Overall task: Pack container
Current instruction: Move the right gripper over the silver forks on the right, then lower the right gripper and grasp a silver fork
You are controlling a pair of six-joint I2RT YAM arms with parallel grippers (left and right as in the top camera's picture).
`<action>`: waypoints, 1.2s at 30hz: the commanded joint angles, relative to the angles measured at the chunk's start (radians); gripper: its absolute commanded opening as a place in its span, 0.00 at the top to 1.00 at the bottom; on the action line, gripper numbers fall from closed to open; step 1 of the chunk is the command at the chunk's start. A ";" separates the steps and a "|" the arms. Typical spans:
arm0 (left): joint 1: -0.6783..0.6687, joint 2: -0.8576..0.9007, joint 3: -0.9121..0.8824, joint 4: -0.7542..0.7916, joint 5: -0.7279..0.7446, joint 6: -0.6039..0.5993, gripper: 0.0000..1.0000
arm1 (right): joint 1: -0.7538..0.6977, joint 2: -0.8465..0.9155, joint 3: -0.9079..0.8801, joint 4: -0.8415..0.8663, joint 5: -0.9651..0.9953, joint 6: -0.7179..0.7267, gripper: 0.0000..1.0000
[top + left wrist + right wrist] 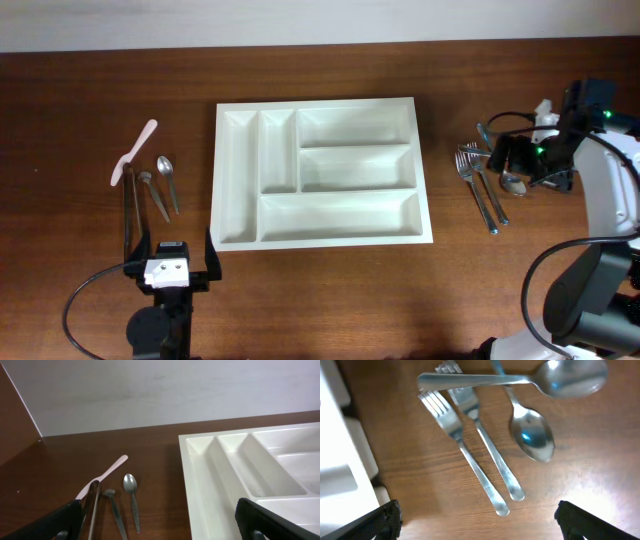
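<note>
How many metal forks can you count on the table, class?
2. Both lie side by side right of the container: the nearer fork and the farther fork, the handle of the large spoon crossing only the farther fork. The dark utensils left of the container are unclear.

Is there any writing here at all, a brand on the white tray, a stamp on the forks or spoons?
None can be read.
The container is plain white, with no label or number.
The forks and spoons on the right show bare handles, no stamp.
The pieces on the left, such as the small spoon, are too small to tell.
</note>
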 commanded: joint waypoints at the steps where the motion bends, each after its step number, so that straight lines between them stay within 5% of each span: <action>1: -0.004 -0.008 -0.007 0.003 0.011 0.002 0.01 | 0.036 0.002 0.013 0.016 0.003 -0.135 0.01; 14: -0.004 -0.008 -0.007 0.003 0.011 0.002 0.01 | 0.127 0.194 0.013 0.050 -0.034 -0.132 0.01; 36: -0.004 -0.008 -0.007 0.003 0.011 0.002 0.01 | 0.126 0.219 0.012 0.011 -0.050 -0.224 0.00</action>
